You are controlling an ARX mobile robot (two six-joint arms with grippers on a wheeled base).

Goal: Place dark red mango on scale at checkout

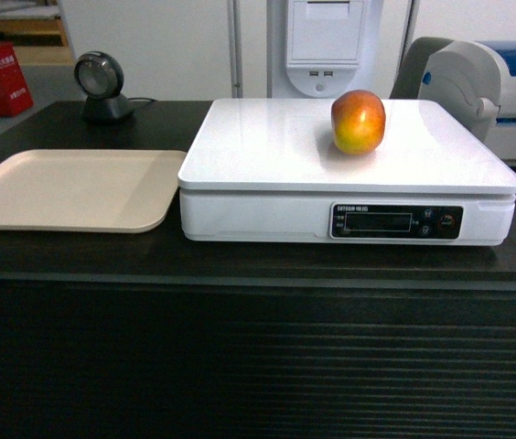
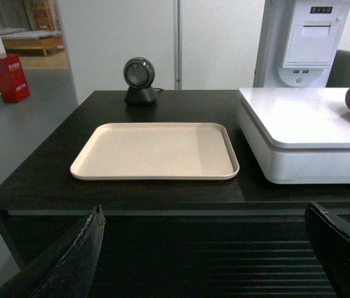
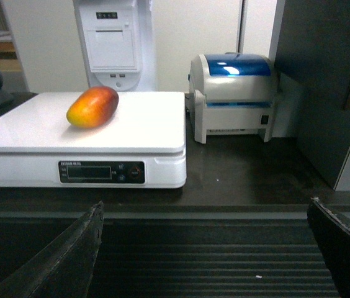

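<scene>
A flat beige tray (image 1: 75,187) with a raised rim and rounded corners lies empty on the dark worktop (image 1: 240,261), just beside the scale (image 1: 267,146). The scale's glossy white rectangular platform carries the dark red mango (image 1: 359,122), a smooth oval fruit, red shading to orange-yellow. The worktop's front is horizontally ribbed. Both the left end effector (image 2: 212,254) and right end effector (image 3: 209,254) hang before it with fingers spread wide, holding nothing.
</scene>
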